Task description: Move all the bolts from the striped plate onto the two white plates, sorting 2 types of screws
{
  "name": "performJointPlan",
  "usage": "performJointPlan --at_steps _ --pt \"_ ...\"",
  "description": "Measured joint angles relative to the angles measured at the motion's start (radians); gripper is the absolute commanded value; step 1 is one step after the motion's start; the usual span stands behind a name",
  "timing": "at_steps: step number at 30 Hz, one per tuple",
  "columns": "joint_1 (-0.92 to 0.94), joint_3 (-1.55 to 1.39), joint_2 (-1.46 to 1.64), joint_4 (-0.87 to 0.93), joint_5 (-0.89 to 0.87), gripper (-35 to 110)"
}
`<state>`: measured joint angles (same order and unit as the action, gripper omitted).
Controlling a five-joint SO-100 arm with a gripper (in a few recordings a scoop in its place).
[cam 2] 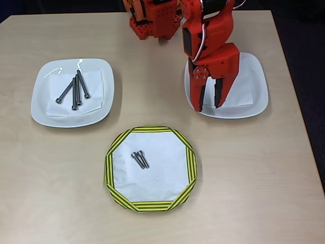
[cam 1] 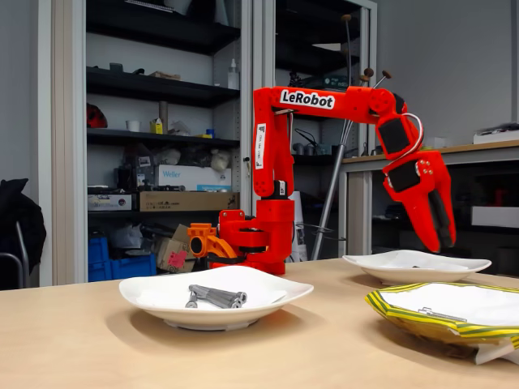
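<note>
The striped plate (cam 2: 152,205) lies at the front middle of the table, and two short bolts (cam 2: 139,159) rest side by side on its white inside. Several long bolts (cam 2: 76,91) lie on the left white plate (cam 2: 40,109). My red gripper (cam 2: 208,104) hangs open and empty over the near edge of the right white plate (cam 2: 259,96). In the fixed view the gripper (cam 1: 442,241) points down a little above that plate (cam 1: 454,271). The long bolts (cam 1: 217,297) sit on the other white plate (cam 1: 203,314), and the striped plate (cam 1: 413,320) is at the front right.
The arm's red base (cam 2: 152,20) stands at the table's far edge between the white plates. A white napkin (cam 2: 96,81) lines the left plate. Bare tabletop runs along the front and both sides. Shelves and a bench stand behind the table.
</note>
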<state>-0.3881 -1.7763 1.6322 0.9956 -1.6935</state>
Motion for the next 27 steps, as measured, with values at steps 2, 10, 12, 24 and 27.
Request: performJointPlan --at_steps 2,10,12,24,27 --pt "0.075 0.071 -0.061 -0.040 0.114 15" --pt "0.253 0.268 -0.339 -0.118 0.368 14" --pt "0.279 0.311 -0.394 -0.121 0.387 14" --pt "0.373 0.434 -0.538 -0.081 0.419 13" --pt "0.382 0.436 -0.555 -0.084 0.430 13"
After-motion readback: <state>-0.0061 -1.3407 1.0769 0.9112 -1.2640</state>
